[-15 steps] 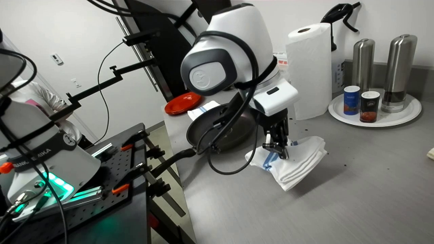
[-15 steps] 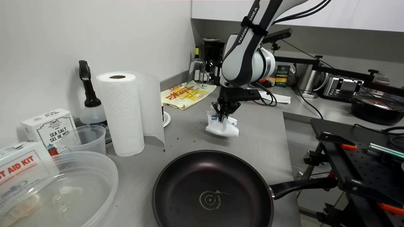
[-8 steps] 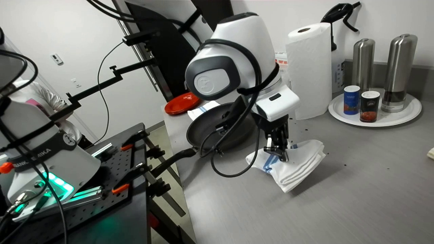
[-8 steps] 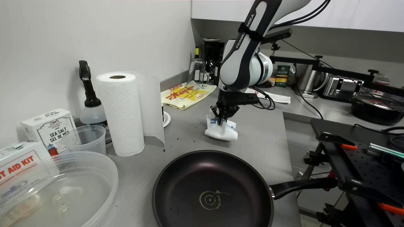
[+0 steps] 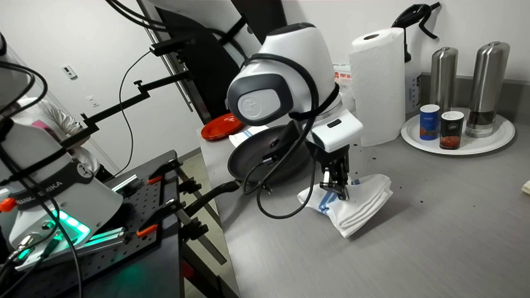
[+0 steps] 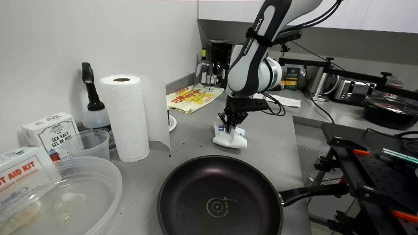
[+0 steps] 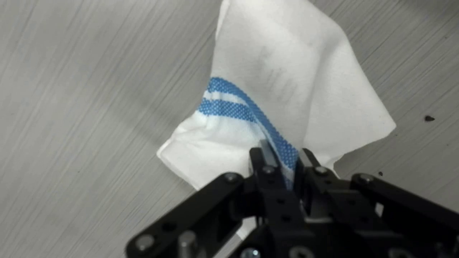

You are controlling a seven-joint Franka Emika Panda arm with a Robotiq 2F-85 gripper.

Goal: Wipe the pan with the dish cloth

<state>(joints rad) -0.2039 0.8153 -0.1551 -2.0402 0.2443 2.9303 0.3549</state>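
Observation:
The pan (image 6: 196,192) is black, round and shallow, and lies on the counter with its dark handle pointing right in an exterior view. It is partly hidden by the arm and its cable in an exterior view (image 5: 248,155). The dish cloth (image 5: 366,200) is white with blue stripes and bunched; it shows in both exterior views (image 6: 230,140) and in the wrist view (image 7: 272,61). My gripper (image 7: 281,157) is shut on a raised, striped fold of the cloth. The cloth hangs low over the counter beside the pan; I cannot tell whether it touches the counter.
A paper towel roll (image 6: 127,120), a clear plastic tub (image 6: 107,182) and a spray bottle (image 6: 94,111) stand near the pan. A white plate (image 5: 503,136) holds shakers and steel mills. Red plates (image 5: 221,126) and another striped cloth (image 5: 248,133) lie behind the pan.
My gripper and the held cloth have moved down closer to the counter over the last second, and slightly left in an exterior view. The pan has not moved.

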